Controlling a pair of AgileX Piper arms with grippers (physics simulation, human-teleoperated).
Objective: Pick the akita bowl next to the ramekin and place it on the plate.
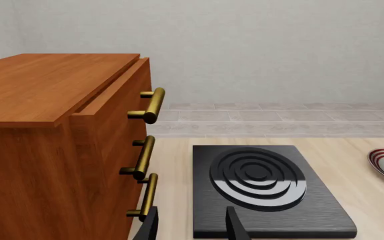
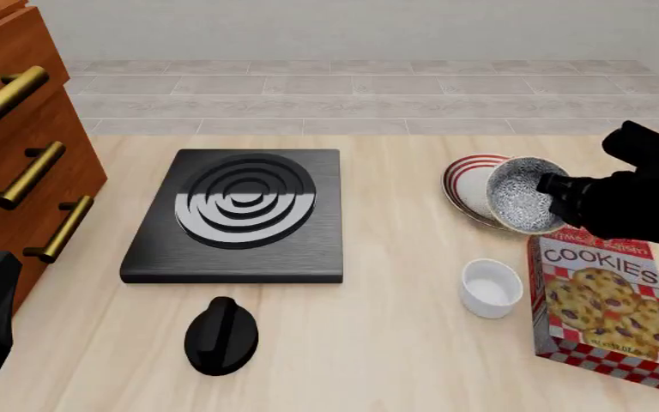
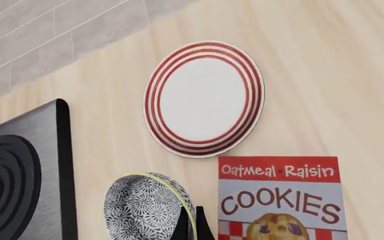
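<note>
My right gripper (image 3: 189,225) pinches the akita bowl (image 2: 521,195) by its rim, tilted, lifted above the near edge of the plate (image 3: 204,99). Left gripper (image 1: 190,225): spread, idle. Next: level the bowl, centre it over the plate, lower. Cookie box (image 2: 604,300) and ramekin (image 2: 491,287) crowd the near side; the far side is open.

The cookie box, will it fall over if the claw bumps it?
No. The cookie box lies flat, printed face up, so a knock would only slide it. It looks like cardboard, so probably light and easy to slide. The right claw, holding the akita bowl by its rim, is very close above it.
</note>
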